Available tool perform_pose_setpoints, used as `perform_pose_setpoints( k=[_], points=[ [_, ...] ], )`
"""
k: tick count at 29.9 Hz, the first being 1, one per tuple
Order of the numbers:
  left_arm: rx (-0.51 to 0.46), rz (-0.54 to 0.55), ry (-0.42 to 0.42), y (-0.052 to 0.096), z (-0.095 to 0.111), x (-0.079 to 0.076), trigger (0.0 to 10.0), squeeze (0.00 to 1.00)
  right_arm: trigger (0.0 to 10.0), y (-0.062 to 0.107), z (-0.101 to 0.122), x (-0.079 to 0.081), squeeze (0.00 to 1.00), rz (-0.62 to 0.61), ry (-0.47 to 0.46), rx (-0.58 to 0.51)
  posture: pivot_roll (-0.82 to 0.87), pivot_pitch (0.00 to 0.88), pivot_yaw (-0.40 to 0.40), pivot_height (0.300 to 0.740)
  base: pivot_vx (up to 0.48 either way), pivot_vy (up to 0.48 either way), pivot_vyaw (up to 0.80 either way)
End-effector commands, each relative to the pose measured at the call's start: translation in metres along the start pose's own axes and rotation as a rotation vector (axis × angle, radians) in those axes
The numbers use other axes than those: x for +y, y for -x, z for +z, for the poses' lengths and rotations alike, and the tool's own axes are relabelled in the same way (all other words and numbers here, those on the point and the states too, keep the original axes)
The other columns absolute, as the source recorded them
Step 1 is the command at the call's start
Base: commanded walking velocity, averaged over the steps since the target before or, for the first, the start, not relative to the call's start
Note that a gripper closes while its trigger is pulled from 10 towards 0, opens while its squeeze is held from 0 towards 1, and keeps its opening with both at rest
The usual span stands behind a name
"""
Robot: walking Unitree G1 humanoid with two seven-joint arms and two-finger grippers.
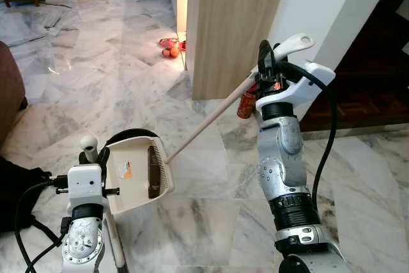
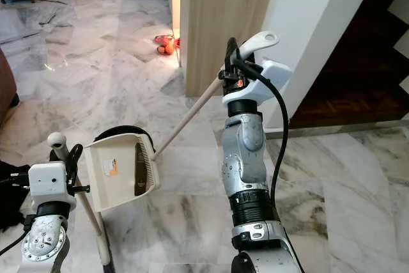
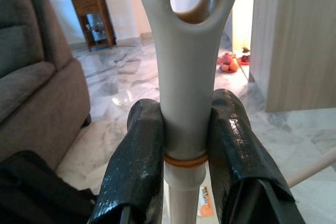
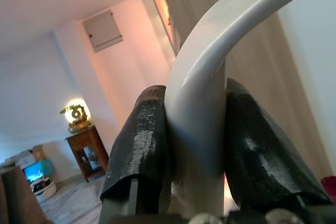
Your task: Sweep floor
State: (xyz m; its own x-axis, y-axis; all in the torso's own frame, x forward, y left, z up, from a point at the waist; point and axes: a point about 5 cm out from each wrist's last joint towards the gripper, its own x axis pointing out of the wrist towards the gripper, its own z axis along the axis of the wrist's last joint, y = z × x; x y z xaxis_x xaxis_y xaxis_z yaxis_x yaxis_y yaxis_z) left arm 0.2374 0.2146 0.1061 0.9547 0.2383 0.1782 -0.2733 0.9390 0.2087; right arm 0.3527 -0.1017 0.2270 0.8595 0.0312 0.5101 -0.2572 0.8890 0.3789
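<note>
Risk of a snagged dustpan beside the wooden partition

Trouble, as I judge it, would most likely come from the dustpan handle (image 1: 211, 116), which runs long and slanted from the right claw (image 1: 267, 62) down to the pan (image 1: 134, 171). The right claw is clenched on the handle's curved white top, high and close to the wooden partition (image 1: 233, 23). A wide swing could knock the handle or the arm against that partition, or against the small brown bottle (image 1: 246, 105) at its foot.

The left claw (image 3: 184, 150) is clenched on the broom's upright pole (image 3: 186, 77), just below its looped end. The pan is tilted up so its inside faces the camera, with the broom's dark bristles (image 1: 154, 171) at the foot of the left claw's pole. Whether the pan rests on the floor I cannot tell. If it tips further, whatever it holds could spill back out.

A black cable (image 1: 25, 202) loops beside the left arm, on the far side of the dustpan from the partition, and could catch on the pole.

The marble floor (image 1: 96, 75) is glossy, grey-veined and looks slick, so fine dust may slide ahead of the bristles. Some orange and red objects (image 1: 171, 49) lie on the floor beyond the partition, too small to name. A grey sofa (image 3: 31, 87) stands well away from the partition, with a dark wooden side stand (image 3: 94, 19) beyond it.
</note>
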Motion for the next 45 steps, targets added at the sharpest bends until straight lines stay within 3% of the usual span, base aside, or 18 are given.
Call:
perform_pose_setpoints(
  k=[1,32,45],
  points=[
    [-0.048,0.006,-0.011,-0.0024,0.0085,0.0007,10.0,0.0,10.0,-0.0058,0.0123,0.0075,0.0,0.012,-0.032,-0.059,0.14,0.081,-0.083,0.74,0.0,0.315,0.0],
    [-0.061,0.001,-0.007,-0.0062,0.0126,0.0006,10.0,0.0,10.0,-0.005,0.0125,0.0062,0.0,-0.003,-0.039,-0.059,0.14,0.086,-0.072,0.74,0.0,0.315,0.0],
    [-0.082,-0.045,-0.001,-0.0059,0.0161,-0.0081,10.0,0.0,10.0,-0.0052,0.0135,0.0064,0.0,-0.006,-0.042,-0.063,0.14,0.08,-0.074,0.74,0.0,0.0,0.0]
  ],
)
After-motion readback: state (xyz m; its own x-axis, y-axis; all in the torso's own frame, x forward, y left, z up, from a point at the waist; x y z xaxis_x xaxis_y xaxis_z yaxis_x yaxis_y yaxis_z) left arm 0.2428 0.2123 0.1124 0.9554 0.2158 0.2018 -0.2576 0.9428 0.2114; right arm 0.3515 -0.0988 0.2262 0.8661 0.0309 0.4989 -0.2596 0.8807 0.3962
